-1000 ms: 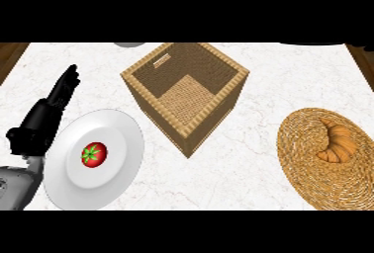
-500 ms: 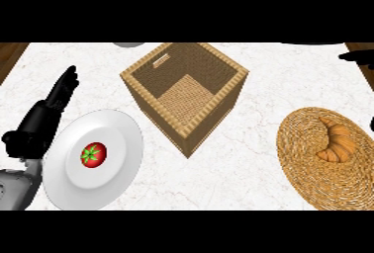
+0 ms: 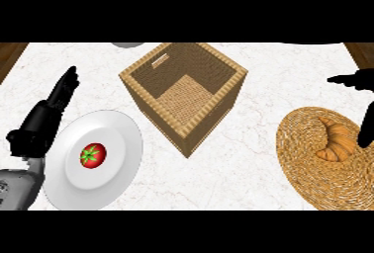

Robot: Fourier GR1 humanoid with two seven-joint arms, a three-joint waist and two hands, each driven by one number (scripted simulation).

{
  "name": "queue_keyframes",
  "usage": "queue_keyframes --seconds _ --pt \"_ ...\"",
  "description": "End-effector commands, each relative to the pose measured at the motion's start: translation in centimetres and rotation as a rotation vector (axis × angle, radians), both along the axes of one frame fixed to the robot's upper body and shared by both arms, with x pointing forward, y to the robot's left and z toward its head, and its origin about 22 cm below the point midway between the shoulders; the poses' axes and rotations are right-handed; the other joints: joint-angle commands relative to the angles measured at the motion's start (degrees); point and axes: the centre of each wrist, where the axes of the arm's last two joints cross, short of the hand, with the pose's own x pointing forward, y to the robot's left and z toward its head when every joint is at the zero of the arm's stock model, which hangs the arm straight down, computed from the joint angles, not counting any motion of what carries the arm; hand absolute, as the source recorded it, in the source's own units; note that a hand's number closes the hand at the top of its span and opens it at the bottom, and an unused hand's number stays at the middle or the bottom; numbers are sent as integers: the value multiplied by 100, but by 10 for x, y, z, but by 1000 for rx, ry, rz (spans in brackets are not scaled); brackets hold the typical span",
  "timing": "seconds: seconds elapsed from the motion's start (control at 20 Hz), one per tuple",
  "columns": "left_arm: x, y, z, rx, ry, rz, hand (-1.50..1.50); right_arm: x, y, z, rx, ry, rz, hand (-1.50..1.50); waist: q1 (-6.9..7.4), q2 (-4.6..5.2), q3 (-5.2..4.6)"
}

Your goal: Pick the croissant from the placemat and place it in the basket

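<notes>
The golden croissant (image 3: 335,144) lies on the round woven placemat (image 3: 314,168) at the right. My right hand (image 3: 353,79) comes in from the right edge, just above and beside the croissant. One dark finger (image 3: 365,132) hangs over the croissant's right end, and the hand is open with nothing in it. The square wicker basket (image 3: 219,99) stands in the middle of the counter, with nothing visible inside. My left hand (image 3: 44,118) rests open at the left edge, fingers up.
A white plate (image 3: 116,143) with a red tomato (image 3: 91,154) sits at the lower left, beside my left hand. A grey rounded object (image 3: 128,44) shows at the counter's far edge. White marble lies between the basket and the placemat.
My right hand has come into view from the right edge and moved in over the croissant. The left hand, croissant and basket have not moved.
</notes>
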Motion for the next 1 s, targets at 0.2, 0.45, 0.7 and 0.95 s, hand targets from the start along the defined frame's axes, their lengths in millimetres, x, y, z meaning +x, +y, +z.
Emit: queue_keyframes --seconds 0.2,0.45,0.7,0.95 --pt "1 13 2 -22 1 10 0 -6 -16 -16 -21 10 -7 -150 -24 -11 -2" --pt "8 -2 10 -8 1 1 0 -16 -19 -61 -31 2 13 -150 -26 -7 0" --pt "-3 0 3 4 -9 11 0 -16 -14 -77 -13 -39 31 -150 0 -5 1" --pt "5 -13 0 -20 18 -3 0 -26 -25 -86 -30 -55 9 -150 -24 -7 0"
